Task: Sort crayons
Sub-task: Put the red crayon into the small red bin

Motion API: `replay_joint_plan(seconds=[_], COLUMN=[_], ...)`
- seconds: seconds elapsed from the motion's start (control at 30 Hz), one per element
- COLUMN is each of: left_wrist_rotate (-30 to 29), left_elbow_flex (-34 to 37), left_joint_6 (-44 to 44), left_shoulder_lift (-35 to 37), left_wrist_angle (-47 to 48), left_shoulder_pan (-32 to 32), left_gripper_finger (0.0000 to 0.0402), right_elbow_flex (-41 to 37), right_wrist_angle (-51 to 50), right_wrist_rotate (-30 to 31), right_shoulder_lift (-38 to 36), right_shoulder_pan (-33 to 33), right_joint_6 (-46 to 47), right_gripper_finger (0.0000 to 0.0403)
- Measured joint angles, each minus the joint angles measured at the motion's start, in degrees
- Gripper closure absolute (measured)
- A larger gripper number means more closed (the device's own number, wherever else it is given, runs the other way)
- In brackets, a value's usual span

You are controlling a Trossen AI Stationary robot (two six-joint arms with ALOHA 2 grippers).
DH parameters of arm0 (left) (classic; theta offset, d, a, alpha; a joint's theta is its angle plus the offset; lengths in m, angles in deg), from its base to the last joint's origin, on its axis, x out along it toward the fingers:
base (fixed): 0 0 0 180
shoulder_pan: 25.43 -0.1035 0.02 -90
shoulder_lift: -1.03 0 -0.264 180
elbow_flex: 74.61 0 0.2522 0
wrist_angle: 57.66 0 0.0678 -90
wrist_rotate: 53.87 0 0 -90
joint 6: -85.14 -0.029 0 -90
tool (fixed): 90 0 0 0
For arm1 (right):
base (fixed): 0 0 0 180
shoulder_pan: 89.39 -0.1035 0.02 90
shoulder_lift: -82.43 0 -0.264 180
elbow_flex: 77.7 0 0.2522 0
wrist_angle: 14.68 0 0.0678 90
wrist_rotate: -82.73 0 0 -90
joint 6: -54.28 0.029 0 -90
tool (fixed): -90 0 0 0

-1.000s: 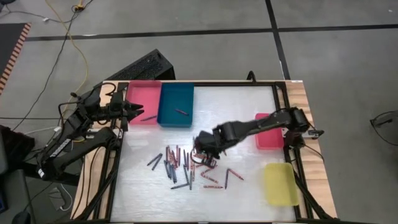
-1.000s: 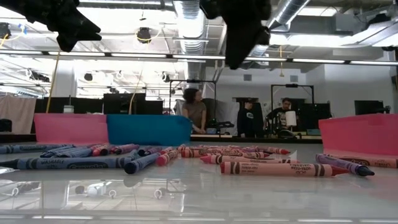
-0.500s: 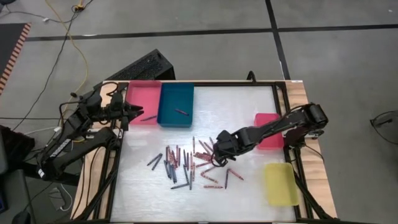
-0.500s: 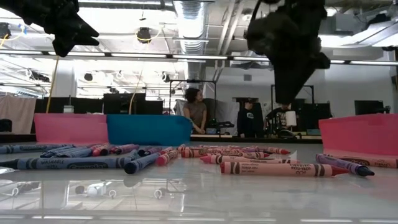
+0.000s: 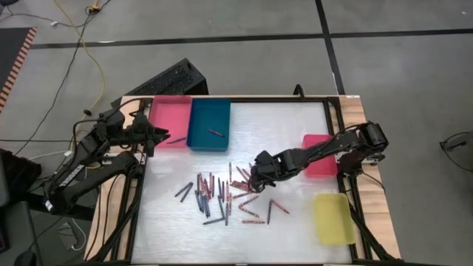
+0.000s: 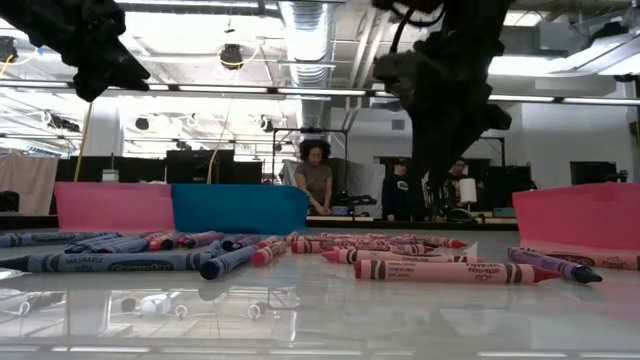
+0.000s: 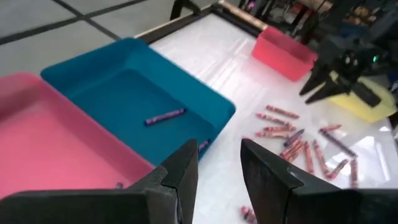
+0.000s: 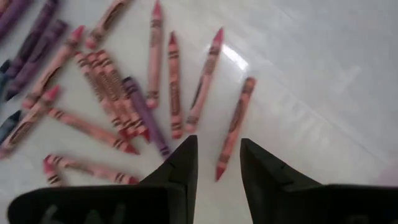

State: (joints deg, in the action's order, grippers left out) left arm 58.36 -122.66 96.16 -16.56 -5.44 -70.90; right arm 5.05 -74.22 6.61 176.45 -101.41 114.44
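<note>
Right gripper (image 5: 253,171) hangs low over the crayons (image 5: 225,193), jaws apart w/ a gap btwn them, nothing held. In the right wrist view a red crayon (image 8: 232,127) lies just ahead of the gap btwn the fingers (image 8: 180,163), tilted, apart from its neighbours; looks like the next pick, but that's a guess.

Left gripper (image 5: 159,136) sits off at the far side, over the edge of the pink tray (image 5: 168,107); jaws part-open, empty per the left wrist view. Seems to be waiting.

Progress, judging by what lies where: early. Blue tray (image 5: 209,123), beside the left gripper, has one crayon in it. Pink tray shows one near its edge, poss. a second, hard to tell. Red tray (image 5: 321,167), behind the right gripper along its arm, is partly hidden by the arm; contents can't be seen. Yellow tray (image 5: 331,219) looks to hold none.

Left to do: nearly all of it. Most of the pile is spread on the surface (image 5: 281,129) below and beside the right gripper: reds and pinks right under it, darker and grey-blue ones further toward the left arm. A few dozen sticks, mixed colours, some touching or crossing, so singles at the fringe prob. go first. Three ppl sit in the room behind, not involved.
</note>
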Motion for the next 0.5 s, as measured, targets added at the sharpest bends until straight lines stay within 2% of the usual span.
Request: replay_joint_plan(seconds=[0.13, 0.37, 0.5], left_wrist_rotate=[-0.54, 0.66, -4.02], left_elbow_flex=[0.00, 0.00, 0.00], left_joint_6=[-1.05, 3.66, 0.35], left_shoulder_lift=[0.00, 0.00, 0.00], left_wrist_angle=[0.61, 0.52, 1.18], left_shoulder_pan=[0.00, 0.09, 0.09], left_gripper_finger=[0.0291, 0.0291, 0.0291], right_elbow_flex=[0.00, 0.00, 0.00], right_wrist_angle=[-1.26, -1.71, -1.73], right_wrist_rotate=[-0.02, -0.08, 0.02], right_shoulder_lift=[0.00, 0.02, 0.02], right_shoulder_pan=[1.47, 1.23, 1.17], right_joint_6=[-0.49, -0.61, 0.69], right_gripper_finger=[0.0272, 0.0251, 0.0248])
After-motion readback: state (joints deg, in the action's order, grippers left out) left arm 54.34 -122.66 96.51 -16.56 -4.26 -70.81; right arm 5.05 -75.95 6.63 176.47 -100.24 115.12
